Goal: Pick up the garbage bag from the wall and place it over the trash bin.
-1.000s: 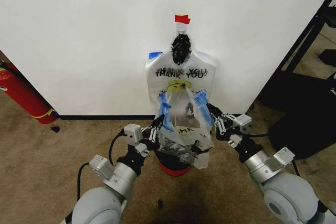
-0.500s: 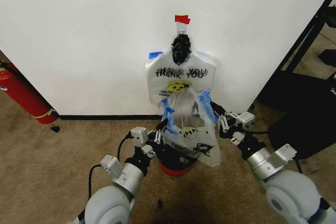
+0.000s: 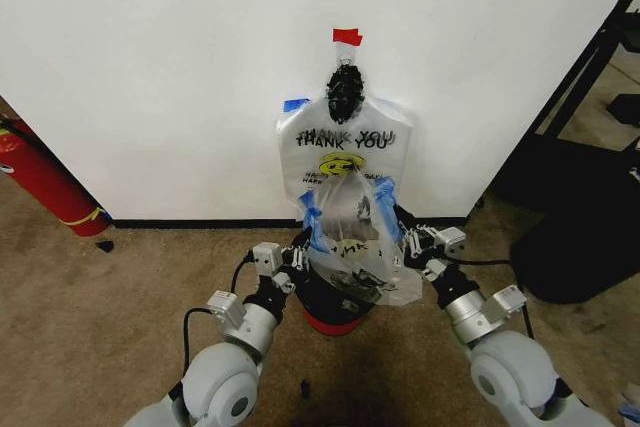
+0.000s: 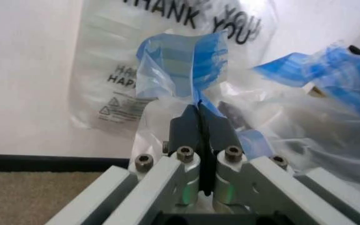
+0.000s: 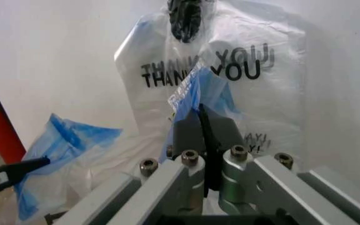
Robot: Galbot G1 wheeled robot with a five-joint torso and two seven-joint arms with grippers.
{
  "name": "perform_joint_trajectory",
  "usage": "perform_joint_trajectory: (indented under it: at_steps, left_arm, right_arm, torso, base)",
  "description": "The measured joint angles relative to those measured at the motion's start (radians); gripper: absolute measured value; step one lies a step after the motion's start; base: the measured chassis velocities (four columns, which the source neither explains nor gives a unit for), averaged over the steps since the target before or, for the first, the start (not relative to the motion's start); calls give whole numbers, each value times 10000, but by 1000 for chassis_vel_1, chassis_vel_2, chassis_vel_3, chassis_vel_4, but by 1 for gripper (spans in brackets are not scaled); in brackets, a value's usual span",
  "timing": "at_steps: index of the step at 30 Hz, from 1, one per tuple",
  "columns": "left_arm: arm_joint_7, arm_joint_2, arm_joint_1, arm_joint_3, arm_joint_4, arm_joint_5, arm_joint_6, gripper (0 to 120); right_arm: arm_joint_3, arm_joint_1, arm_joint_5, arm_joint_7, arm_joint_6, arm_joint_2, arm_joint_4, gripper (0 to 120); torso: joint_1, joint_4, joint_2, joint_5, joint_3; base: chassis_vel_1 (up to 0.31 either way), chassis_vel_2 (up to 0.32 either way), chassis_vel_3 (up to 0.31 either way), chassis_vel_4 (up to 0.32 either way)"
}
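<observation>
Left gripper (image 3: 303, 249) is clamped on one blue-printed handle loop of the garbage bag (image 3: 353, 247), right gripper (image 3: 405, 236) on the other — jaws pressed together on the plastic in both wrist views. The bag hangs spread between them, directly above the trash bin (image 3: 332, 313) — more bags (image 3: 345, 142) hang on the wall (image 3: 180, 77) behind.

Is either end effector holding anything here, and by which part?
Both hold the garbage bag: the left end effector and the right end effector are each shut on a blue handle loop, above the trash bin.
</observation>
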Motion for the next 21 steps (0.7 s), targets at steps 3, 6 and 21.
perform_joint_trajectory:
  at_steps: [3, 6, 21]
  left_arm:
    - [0, 78, -21, -73, 155, -40, -67, 0]
    - [0, 118, 5, -176, 208, -95, -94, 0]
    - [-122, -48, 728, -315, 450, 43, -448, 0]
  right_arm:
    - [-56, 6, 15, 15, 1, 88, 21, 0]
    - [-98, -4, 55, 26, 0, 123, 158, 0]
    - [-343, -623, -187, -75, 515, 489, -740, 0]
  torso:
    - [0, 0, 0, 0, 0]
    - [0, 0, 0, 0, 0]
    - [0, 0, 1, -1, 0]
  base:
    - [0, 0, 0, 0]
    - [0, 0, 0, 0]
    - [0, 0, 0, 0]
